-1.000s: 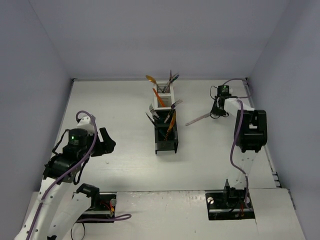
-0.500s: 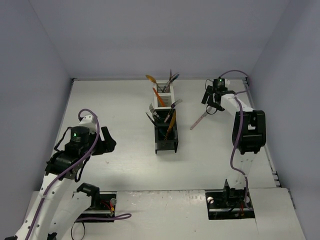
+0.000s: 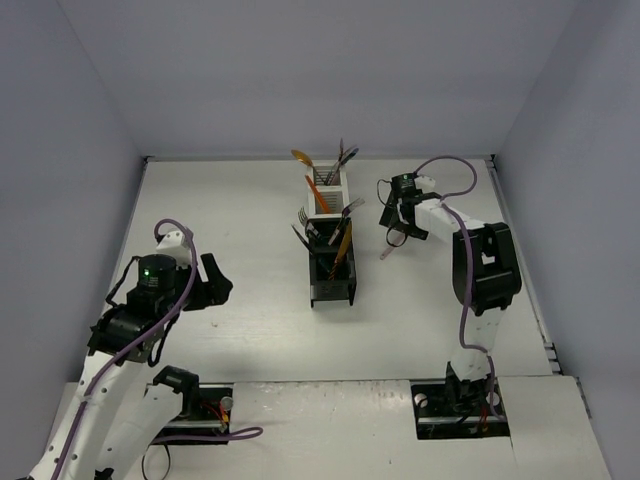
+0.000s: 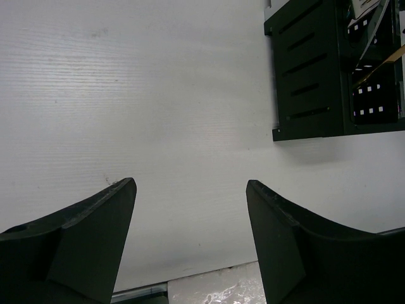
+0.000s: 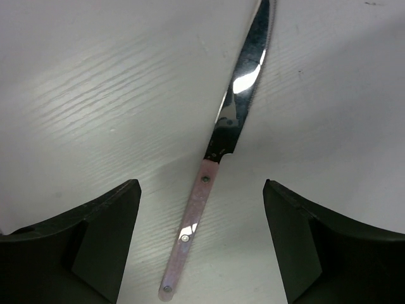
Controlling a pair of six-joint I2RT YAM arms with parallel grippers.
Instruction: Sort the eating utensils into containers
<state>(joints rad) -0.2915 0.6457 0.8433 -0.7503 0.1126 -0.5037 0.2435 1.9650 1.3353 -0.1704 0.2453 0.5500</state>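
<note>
A knife [image 5: 243, 95] with a pink handle and a shiny blade lies flat on the white table, handle end between my right gripper's [image 5: 201, 187] open fingers, touching neither. In the top view that knife [image 3: 387, 251] lies just below the right gripper [image 3: 396, 224], to the right of the containers [image 3: 331, 290]. The containers are a row of white and black bins, with several utensils [image 3: 340, 240] standing in them. My left gripper [image 3: 214, 284] hovers open and empty far to their left. The left wrist view shows its open fingers [image 4: 101, 221] over bare table and a black bin [image 4: 307, 69] at the upper right.
Grey walls enclose the table on three sides. Both arm base brackets [image 3: 460, 405] sit at the near edge, with purple cables [image 3: 465, 290] along the arms.
The right arm swung left toward the bins without the knife. Its jaws opened, and the knife still lies on the table. The left arm has barely moved.
</note>
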